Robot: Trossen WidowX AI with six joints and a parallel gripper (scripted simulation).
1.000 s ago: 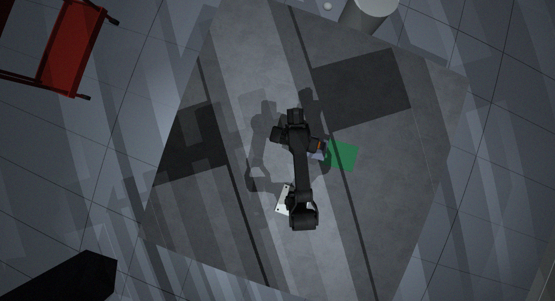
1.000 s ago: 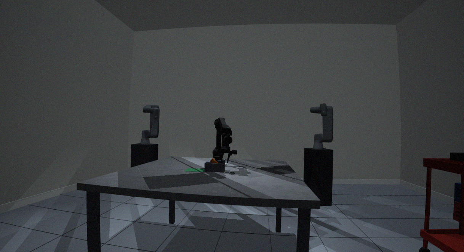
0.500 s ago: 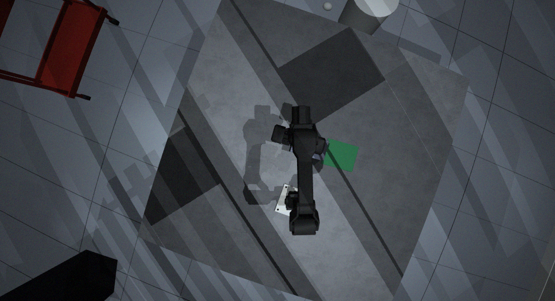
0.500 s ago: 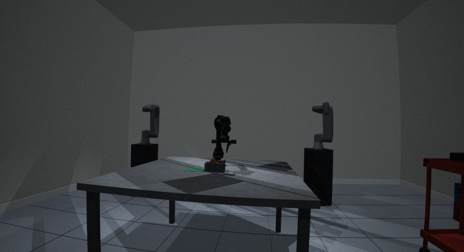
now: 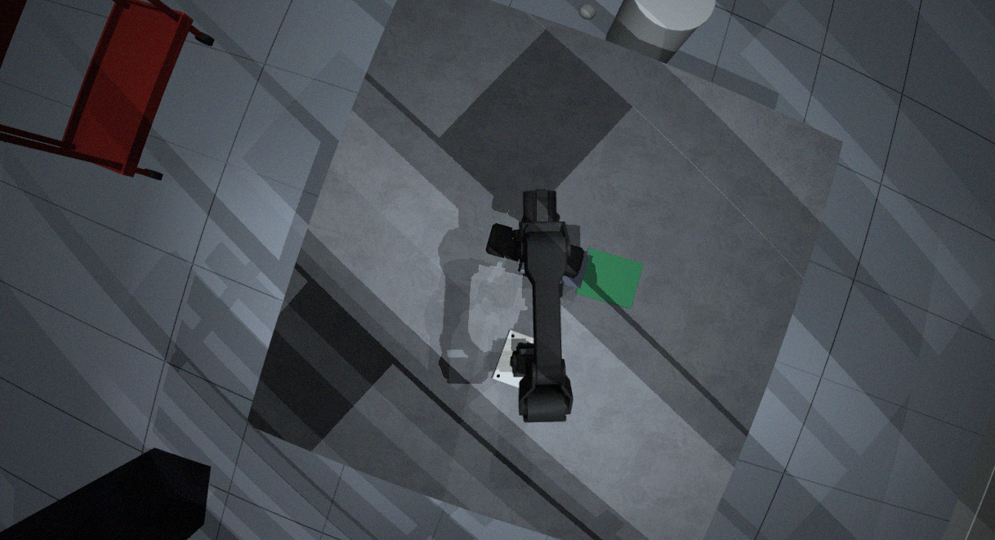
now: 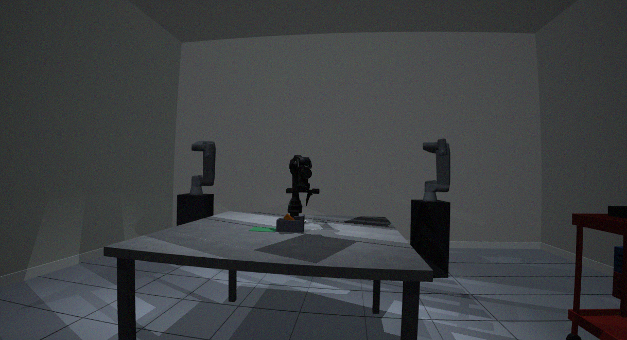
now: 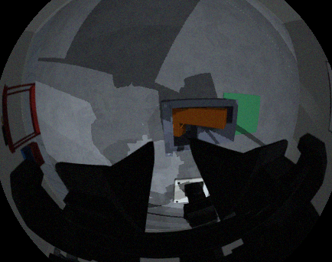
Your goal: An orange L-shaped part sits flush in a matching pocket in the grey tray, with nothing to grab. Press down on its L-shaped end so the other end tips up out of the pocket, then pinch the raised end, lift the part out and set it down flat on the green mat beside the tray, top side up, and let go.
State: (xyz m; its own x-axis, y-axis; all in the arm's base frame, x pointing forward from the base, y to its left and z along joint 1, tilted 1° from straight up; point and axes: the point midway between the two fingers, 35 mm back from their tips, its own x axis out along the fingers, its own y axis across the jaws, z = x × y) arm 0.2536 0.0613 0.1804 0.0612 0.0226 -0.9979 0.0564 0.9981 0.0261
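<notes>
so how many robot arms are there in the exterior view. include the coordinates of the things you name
3: the black arm point(image 5: 546, 314) point(image 6: 300, 164) point(image 7: 200, 214) on the table point(image 5: 696, 188) point(image 6: 197, 245) point(image 7: 221, 46), a left grey arm point(image 6: 210, 164) and a right grey arm point(image 6: 443, 166), both beyond it. None looks hidden there.

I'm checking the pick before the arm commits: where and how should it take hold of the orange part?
Probably by the raised straight end of the orange part, nearest the green mat, from above, pinching across its narrow width. That end pokes above the tray; the L-shaped end sits low inside.
</notes>
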